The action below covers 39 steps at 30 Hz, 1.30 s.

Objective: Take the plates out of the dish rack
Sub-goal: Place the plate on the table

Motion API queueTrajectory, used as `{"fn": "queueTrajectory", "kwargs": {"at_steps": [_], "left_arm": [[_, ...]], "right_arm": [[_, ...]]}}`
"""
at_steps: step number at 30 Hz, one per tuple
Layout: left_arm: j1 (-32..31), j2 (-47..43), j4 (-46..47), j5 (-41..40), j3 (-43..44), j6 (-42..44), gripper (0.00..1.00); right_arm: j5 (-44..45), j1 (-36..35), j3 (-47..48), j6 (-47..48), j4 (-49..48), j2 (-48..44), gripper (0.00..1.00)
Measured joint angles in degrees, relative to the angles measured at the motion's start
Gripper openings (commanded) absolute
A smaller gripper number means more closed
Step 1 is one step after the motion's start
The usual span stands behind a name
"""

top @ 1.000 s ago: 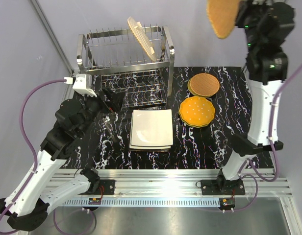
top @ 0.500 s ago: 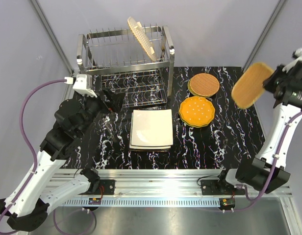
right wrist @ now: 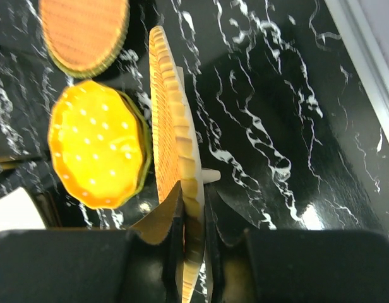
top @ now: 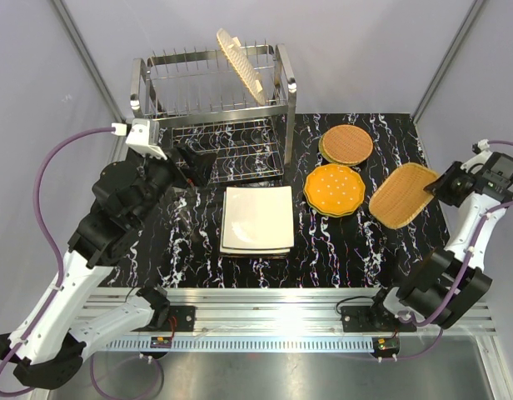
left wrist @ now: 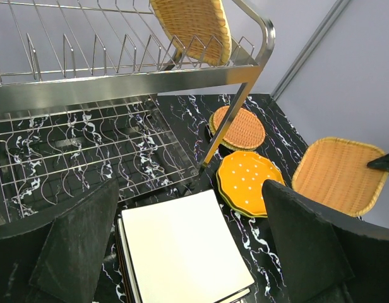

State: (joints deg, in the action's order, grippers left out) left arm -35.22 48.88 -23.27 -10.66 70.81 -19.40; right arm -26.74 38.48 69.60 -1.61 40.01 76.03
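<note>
**Right claw low with a woven plate, one more up in the rack**

From above: right gripper point(top: 442, 185) pinched narrow on the rim of the rounded-square woven plate point(top: 404, 195), held tilted and low over the black marbled table point(top: 365, 250). Just left of that load, the orange dotted plate point(top: 335, 189). Beyond that, the round woven plate point(top: 346, 143). Further left again, the stack of white square plates point(top: 258, 218). Over on the other side, left gripper point(top: 190, 167) spread wide, gripping nothing, well above the lower tier of the dish rack point(top: 211, 108). Above and beyond that claw, the racked woven plate point(top: 240, 62) leaning among the top prongs.

From the left wrist: fingers point(left wrist: 81, 240) splayed to either side, white stack directly beneath and between them. Rack ahead and to the left, racked plate high at its right end. Orange and woven plates ahead to the right.

From the right wrist: held plate seen edge-on, rim sandwiched tight between the jaws. Orange dotted plate just left of the claw, round woven one further ahead on the left. Hard to say from here whether the held plate's far edge touches the table.
</note>
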Motion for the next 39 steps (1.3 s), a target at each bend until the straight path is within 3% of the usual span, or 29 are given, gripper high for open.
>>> {"fn": "queueTrajectory", "kwargs": {"at_steps": [11, 21, 24, 25, 28, 29, 32, 35, 39], "left_arm": [[0.2, 0.7, -0.2, 0.6, 0.9, 0.0, 0.99], [1.0, 5.9, 0.2, 3.1, 7.1, -0.7, 0.99], [1.4, 8.2, 0.5, 4.0, 9.4, -1.9, 0.99], [1.5, 8.9, 0.6, 4.1, 10.1, -2.4, 0.99], [1.9, 11.5, 0.8, 4.3, 12.4, -4.4, 0.99], [2.1, 12.6, 0.8, 4.2, 13.4, -5.2, 0.99], [2.9, 16.1, 0.4, 3.8, 17.0, -7.8, 0.99], [3.6, 21.3, -0.2, 3.0, 23.6, -10.8, 0.99], [4.3, 29.4, -1.6, 1.4, 34.1, -14.7, 0.99]], "right_arm": [[-4.3, 3.2, -7.0, 11.5, -0.3, 4.5, 0.0], [-11.3, 7.7, -7.0, 20.3, 4.9, 17.0, 0.19], [-11.8, 8.3, -7.0, 22.1, 6.6, 20.1, 0.3], [-11.1, 8.3, -7.0, 23.6, 6.7, 21.0, 0.4], [-7.7, 8.4, -7.2, 26.6, 5.7, 23.1, 0.59], [-6.8, 8.5, -7.3, 27.5, 5.2, 23.5, 0.7], [-4.3, 8.7, -7.9, 30.1, 4.5, 23.8, 0.85], [-2.8, 8.7, -8.1, 32.1, 4.3, 23.7, 0.95], [-1.5, 8.8, -8.5, 35.0, 4.7, 21.6, 1.0]]}}
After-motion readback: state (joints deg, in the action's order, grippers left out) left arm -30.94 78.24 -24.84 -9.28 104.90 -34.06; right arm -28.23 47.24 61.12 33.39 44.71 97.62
